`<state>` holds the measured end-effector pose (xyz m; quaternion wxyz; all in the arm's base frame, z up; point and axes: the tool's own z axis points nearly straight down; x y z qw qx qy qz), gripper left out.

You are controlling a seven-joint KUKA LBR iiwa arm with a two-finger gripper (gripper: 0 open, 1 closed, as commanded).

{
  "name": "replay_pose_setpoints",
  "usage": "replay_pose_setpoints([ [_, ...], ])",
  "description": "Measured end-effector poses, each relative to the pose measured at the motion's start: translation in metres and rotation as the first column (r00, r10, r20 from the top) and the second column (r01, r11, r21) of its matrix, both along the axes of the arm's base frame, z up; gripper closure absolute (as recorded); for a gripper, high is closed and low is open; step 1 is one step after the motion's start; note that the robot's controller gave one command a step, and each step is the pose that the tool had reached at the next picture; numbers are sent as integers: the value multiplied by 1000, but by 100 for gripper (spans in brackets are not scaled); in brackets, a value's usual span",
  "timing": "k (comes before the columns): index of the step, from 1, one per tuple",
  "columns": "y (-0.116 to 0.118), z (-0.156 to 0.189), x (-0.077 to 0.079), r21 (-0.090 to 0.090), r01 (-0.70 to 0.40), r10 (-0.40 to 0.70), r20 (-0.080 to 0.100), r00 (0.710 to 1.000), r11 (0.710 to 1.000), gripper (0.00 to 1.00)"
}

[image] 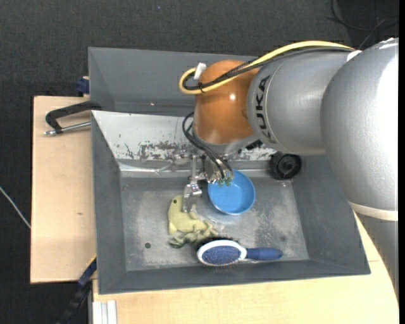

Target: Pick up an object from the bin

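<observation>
Dark speckled floor (44, 38) was seen from above.
It was spread on all sides, carpet-like; a thin pale cord (14, 205) was laid across it at left, black cables (362, 16) at upper right.

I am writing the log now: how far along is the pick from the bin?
Nothing looks lifted yet. The hand is low in the bin, at the left rim of the blue bowl, beside the yellow soft thing. A clear grasp and the lift remain.
</observation>
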<state>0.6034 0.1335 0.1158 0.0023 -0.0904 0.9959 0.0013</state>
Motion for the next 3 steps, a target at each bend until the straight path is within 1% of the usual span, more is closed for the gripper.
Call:
replay_pose_setpoints([
  [1, -19, -41, -65, 1, -291, 291, 14, 957, 957, 0],
  [2, -20, -41, -66, 0, -291, 291, 9, 957, 957, 100],
  [3, -24, 107, -53, -7, -538, 538, 9, 843, 843, 100],
])
